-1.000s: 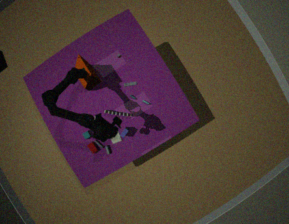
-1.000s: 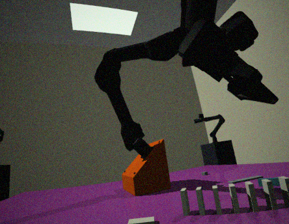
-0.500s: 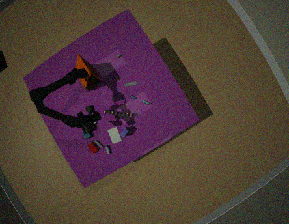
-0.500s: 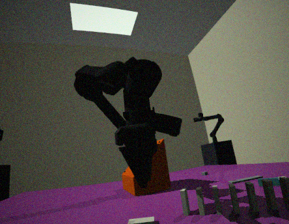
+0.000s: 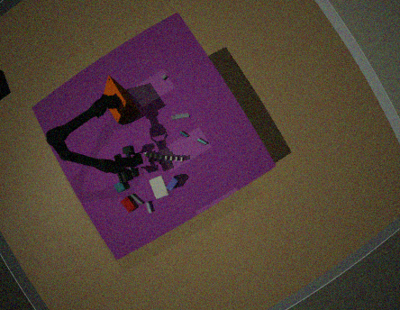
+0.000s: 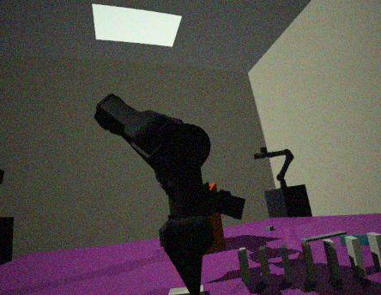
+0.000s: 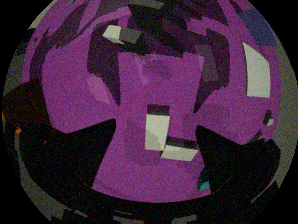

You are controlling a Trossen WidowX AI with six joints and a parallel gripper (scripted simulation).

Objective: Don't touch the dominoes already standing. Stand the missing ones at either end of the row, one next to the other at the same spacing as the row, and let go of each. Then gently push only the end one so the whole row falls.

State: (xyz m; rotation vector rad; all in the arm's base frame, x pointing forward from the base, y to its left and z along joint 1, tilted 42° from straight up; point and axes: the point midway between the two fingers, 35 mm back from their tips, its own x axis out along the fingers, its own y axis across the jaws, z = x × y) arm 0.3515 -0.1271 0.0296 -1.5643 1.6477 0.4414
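My gripper (image 5: 132,162) (image 7: 157,127) is open and empty, pointing down above two loose white dominoes. One loose domino (image 7: 157,131) shows between the fingertips in the wrist view. The other loose domino (image 7: 180,152) is close beside its corner; both seem to lie flat. In the top view the gripper hides them. The row of standing dominoes (image 5: 167,158) (image 6: 309,266) runs to the right of the gripper, its near end in the gripper's shadow. In the exterior view several stand upright and evenly spaced. The arm hides part of that view.
A white box (image 5: 159,186) (image 7: 258,72) and a blue block (image 5: 172,183) (image 7: 260,25) stand beside the row. A teal block (image 5: 120,186), red block (image 5: 129,204) and grey piece (image 5: 150,207) are near the gripper. A pale bar (image 5: 180,116) lies across the row's other side.
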